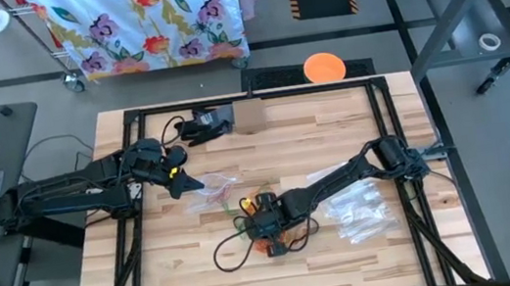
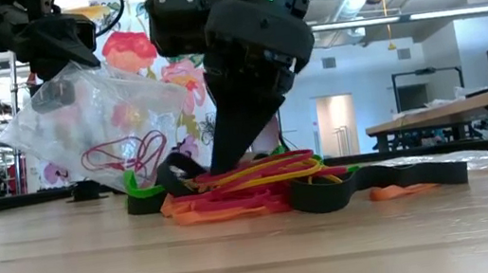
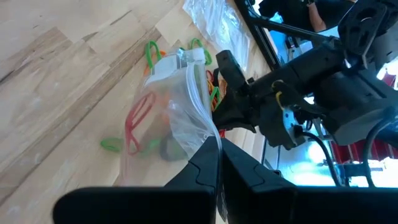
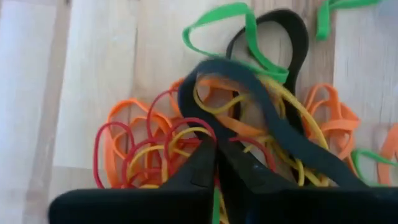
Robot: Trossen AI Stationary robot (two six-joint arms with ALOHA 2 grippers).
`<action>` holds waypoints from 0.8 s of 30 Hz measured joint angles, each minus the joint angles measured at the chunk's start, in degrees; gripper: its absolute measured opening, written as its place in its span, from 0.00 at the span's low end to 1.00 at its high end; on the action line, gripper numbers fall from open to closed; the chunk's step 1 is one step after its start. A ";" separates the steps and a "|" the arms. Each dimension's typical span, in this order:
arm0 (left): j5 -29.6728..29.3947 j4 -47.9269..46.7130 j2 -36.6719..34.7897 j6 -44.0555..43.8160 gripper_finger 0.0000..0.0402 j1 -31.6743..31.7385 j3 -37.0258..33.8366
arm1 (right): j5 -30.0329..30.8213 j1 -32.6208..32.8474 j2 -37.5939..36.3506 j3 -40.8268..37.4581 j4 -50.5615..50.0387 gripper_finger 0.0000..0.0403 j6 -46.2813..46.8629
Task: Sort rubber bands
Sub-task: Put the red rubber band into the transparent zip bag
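The pile of rubber bands [image 2: 251,188] lies on the wooden table [image 2: 100,271], near its middle, and I take this pile as the landmark. It is a tangle of red, yellow, orange and green loops, with a broad black band [image 4: 273,118] that goes over the top of them. The right gripper [image 2: 229,163] stands directly in the pile, with its tip pressed down among the loops; its two fingers are closed together, and in the right wrist view red and yellow strands lie at the fingertips, but I cannot tell for sure whether a strand is pinched between them. In the high view the right arm reaches to the pile from the right side of the table, and some clear plastic bags [image 1: 358,213] lie flat on the wood just to the right of the pile. Beyond the pile and a little to its left hangs one more clear zip bag [image 2: 94,124], lifted above the table. The left gripper [image 3: 219,144] holds this bag by its upper edge, with its fingers closed tightly on the plastic. Inside the bag there are some red loops [image 2: 117,154], and the left wrist view shows green loops through or beside the plastic. Far behind the pile, outside the table, a flowered cloth [image 1: 155,18] hangs in the room.
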 joint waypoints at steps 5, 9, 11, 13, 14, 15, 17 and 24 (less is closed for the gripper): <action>0.00 0.00 0.01 -0.04 0.00 -0.01 0.00 | 1.13 0.02 0.01 2.86 -3.61 0.01 -0.22; 0.00 -0.02 0.00 -0.15 0.00 0.01 0.00 | 4.78 0.32 -0.03 8.69 -10.75 0.00 -1.57; 0.00 -0.02 0.01 -0.15 0.00 0.01 0.00 | 7.26 0.68 -0.03 11.42 -14.32 0.00 -1.76; 0.00 -0.02 0.00 -0.15 0.00 0.01 0.00 | 9.48 0.98 -0.05 13.64 -17.45 0.00 -1.81; 0.00 -0.01 0.01 -0.15 0.00 -0.01 0.00 | 11.03 1.03 -0.05 14.72 -19.01 0.00 -1.84; 0.00 -0.02 0.01 -0.15 0.00 0.01 0.00 | 12.06 1.15 -0.05 15.77 -20.41 0.00 -1.82; 0.00 -0.02 0.00 -0.12 0.00 0.00 0.00 | 14.38 1.58 -0.05 18.00 -22.93 0.00 -1.71; 0.08 -0.04 0.01 0.39 0.00 0.01 0.00 | 20.61 2.14 -0.10 24.11 -32.61 0.00 1.20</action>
